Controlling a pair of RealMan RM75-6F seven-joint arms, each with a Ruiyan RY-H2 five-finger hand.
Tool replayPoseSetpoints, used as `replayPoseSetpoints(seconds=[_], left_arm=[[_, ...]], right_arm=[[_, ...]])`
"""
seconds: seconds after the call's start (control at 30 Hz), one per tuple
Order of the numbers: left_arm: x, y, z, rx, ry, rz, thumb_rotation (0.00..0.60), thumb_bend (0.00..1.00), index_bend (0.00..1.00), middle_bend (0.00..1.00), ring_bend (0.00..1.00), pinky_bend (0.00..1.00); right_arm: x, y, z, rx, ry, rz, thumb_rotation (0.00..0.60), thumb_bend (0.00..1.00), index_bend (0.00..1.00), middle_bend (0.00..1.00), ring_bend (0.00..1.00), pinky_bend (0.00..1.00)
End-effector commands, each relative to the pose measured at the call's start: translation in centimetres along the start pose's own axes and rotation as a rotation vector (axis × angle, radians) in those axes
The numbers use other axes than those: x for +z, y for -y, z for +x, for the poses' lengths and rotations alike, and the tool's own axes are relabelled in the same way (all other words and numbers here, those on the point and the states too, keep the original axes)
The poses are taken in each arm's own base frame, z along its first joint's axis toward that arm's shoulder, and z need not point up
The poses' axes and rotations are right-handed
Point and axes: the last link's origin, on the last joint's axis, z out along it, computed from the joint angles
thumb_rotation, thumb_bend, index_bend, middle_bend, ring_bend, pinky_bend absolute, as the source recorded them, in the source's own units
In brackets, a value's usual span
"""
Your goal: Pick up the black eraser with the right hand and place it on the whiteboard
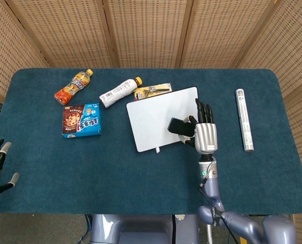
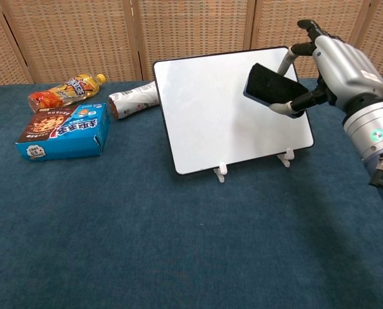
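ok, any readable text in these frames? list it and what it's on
Blue box: large white characters, not legible to me.
Orange bottle: label too blurred.
White bottle: label too small.
Yellow pack: print too small.
Silver tube: print too small.
Whiteboard: blank.

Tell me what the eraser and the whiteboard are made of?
The eraser looks like soft felt or foam: matte black, with no shine. The whiteboard looks like smooth glossy plastic or coated metal; its white face gleams faintly inside a thin dark rim, and small white feet that look like plastic prop it up.
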Motion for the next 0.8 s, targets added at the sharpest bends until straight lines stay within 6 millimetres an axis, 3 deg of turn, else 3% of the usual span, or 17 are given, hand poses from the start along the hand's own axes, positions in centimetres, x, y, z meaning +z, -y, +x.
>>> replayPoseSetpoints(seconds=[0.03,0.8], left_arm=[[0.0,0.0,0.0,-0.001,0.002,0.000,0.600,0.32,0.00,0.00,0.00,0.00],[0.1,0.0,-0.1,-0.024,0.020,0.011,0.600,0.32,0.00,0.00,0.00,0.00]], right_arm=[[0.4,0.4,-0.8,0.006,-0.029,-0.006,0.600,0.13,0.51,0.00,0.00,0.00],[1.9,1.2,-3.8,0.006,0.005,-0.011,0.600,0.13,0.51,0.00,0.00,0.00]])
